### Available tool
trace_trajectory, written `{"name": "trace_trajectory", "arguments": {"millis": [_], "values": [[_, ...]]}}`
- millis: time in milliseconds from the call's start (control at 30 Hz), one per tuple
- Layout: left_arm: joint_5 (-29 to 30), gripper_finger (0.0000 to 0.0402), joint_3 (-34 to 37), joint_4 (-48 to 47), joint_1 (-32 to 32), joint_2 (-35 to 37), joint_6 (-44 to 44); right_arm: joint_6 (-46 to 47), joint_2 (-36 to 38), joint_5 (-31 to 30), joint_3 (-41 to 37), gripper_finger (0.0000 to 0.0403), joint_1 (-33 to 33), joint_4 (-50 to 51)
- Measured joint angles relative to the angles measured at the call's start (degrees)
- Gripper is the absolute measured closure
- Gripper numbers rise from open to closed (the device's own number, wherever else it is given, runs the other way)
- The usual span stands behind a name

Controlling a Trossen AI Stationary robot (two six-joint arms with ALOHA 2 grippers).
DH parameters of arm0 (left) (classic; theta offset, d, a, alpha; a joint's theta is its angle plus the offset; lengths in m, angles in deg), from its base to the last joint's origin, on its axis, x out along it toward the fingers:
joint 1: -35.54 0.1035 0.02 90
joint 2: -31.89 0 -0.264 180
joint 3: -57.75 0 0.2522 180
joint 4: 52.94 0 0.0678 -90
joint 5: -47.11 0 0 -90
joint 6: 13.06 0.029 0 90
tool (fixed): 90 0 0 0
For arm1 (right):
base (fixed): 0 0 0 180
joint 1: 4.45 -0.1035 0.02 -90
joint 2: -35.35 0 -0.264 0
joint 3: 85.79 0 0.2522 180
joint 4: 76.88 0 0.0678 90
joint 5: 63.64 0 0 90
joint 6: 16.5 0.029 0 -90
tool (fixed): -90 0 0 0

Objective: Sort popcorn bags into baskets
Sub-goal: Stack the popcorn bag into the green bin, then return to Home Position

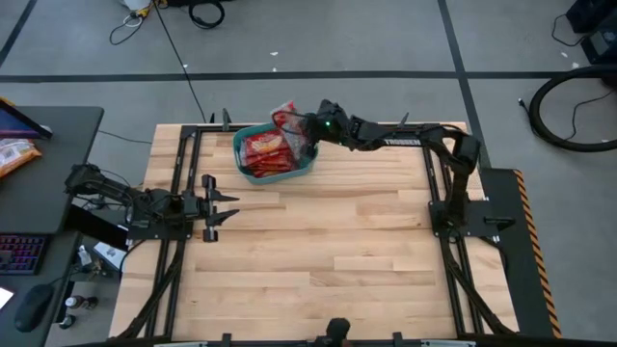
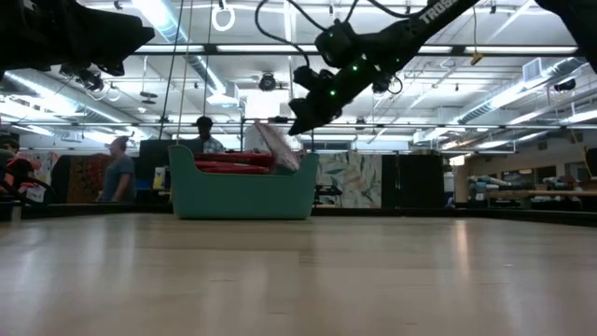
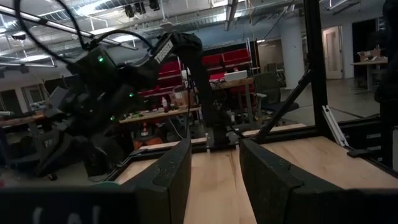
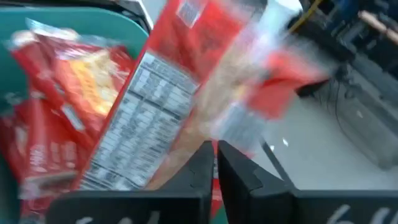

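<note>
The teal tub [image 1: 253, 174] [image 2: 242, 194] sits near the table's far edge, left of centre. Several red popcorn packets [image 1: 265, 152] [image 4: 56, 106] lie flat inside it. My right gripper [image 1: 307, 131] [image 2: 300, 119] [image 4: 215, 163] reaches over the tub's far right corner, shut on one more red packet [image 1: 285, 122] [image 2: 278, 146] [image 4: 180, 81], whose back with white print faces the wrist camera. My left gripper [image 1: 228, 207] [image 3: 214, 177] waits open by the table's left edge, level with the table and touching nothing. My right gripper pinches the red packet between its two fingers at an edge [image 4: 208, 134], coming from the table's right and slanting down. The packet is lifted and tilted over the tub's far right corner. Its lower end [image 2: 293, 164] dips to the tub's rim.
Bare wooden table [image 1: 328, 241] spreads toward the near and right edges. Black frame rails [image 1: 178, 173] run along both sides. An orange-yellow snack bag [image 1: 14, 154] lies on the dark desk left of the table. People [image 2: 119, 170] stand in the room behind.
</note>
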Motion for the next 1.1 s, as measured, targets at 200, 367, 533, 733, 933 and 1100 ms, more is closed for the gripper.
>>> {"name": "trace_trajectory", "arguments": {"millis": [200, 367, 533, 733, 933, 1100], "values": [[-0.01, 0.026, -0.01, -0.04, -0.01, -0.01, -0.02, 3.34, 2.75, -0.16, 0.0, 0.0335, -0.12, 7.36], [-0.01, 0.026, -0.02, -0.01, 0.0, 0.01, -0.45, 8.11, 8.39, -4.56, 0.02, 0.0322, -3.45, 19.2], [0.0, 0.026, -0.02, -0.02, 0.01, -0.01, -0.44, 16.52, 14.15, -7.93, -1.49, 0.0325, -5.84, 33.42], [0.0, 0.026, -0.01, 0.0, 0.0, 0.01, -0.48, 25.86, 20.88, -10.61, -11.89, 0.0325, -9.32, 36.16], [-0.01, 0.026, -0.02, 0.06, 0.0, -0.01, -1.98, 34.51, 28.85, -12.58, -23.22, 0.0325, -13.79, 32.41], [0.0, 0.026, 0.0, 0.11, -0.01, 0.01, -2.35, 39.02, 36.57, -13.98, -31.36, 0.0325, -16.95, 28.68]]}}
